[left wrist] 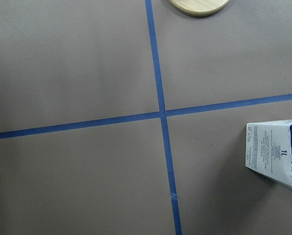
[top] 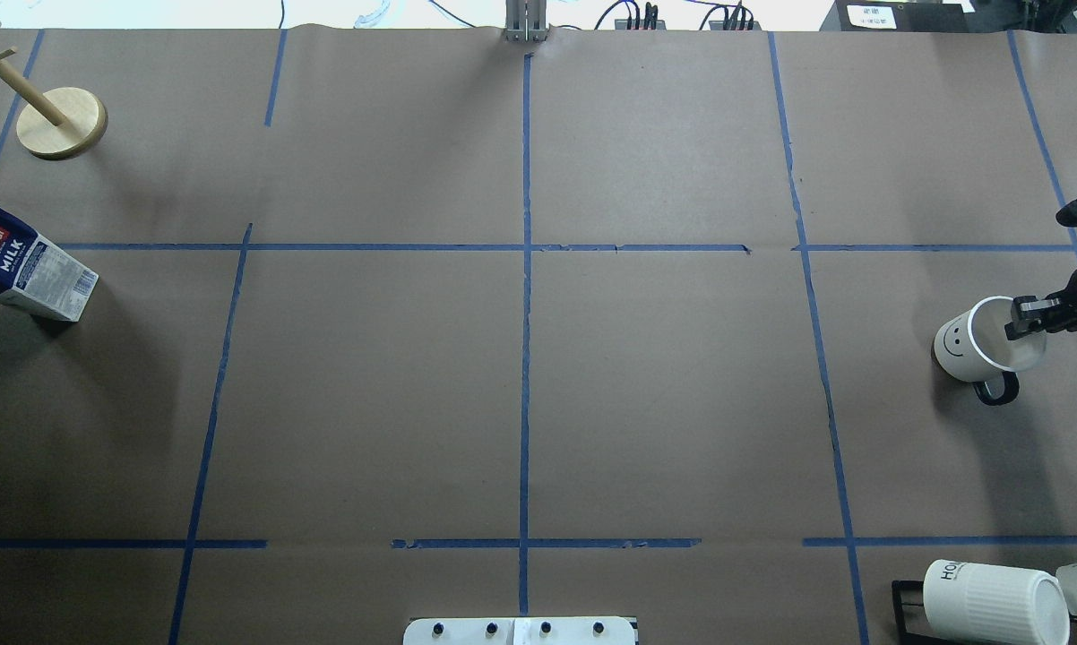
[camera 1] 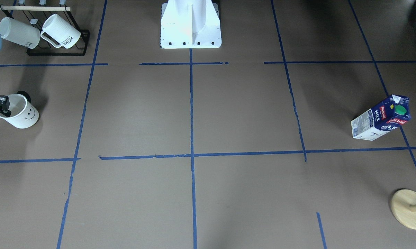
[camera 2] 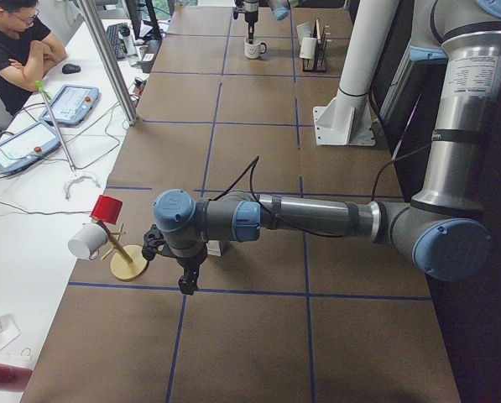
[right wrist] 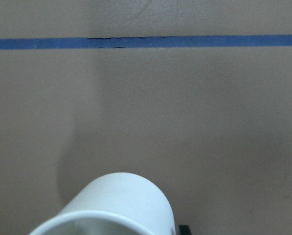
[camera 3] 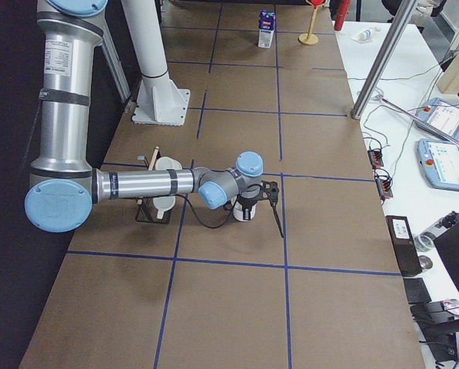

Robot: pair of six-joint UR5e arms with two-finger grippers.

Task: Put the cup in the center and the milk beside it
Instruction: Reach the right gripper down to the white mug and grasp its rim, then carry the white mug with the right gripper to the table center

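The cup, a white mug with a smiley face and a black handle, stands far on the robot's right side of the board; it also shows in the overhead view. My right gripper is at the cup's rim and is closing on it, one finger inside. The milk stands upright far on the robot's left side, and in the left wrist view. My left gripper hangs above the board near the milk; I cannot tell if it is open. The center is bare.
A black rack with two ribbed HOME mugs stands by the cup's side, near the robot. A wooden peg stand is beyond the milk. The white robot base is at the middle of the near edge. An operator sits beyond the far edge.
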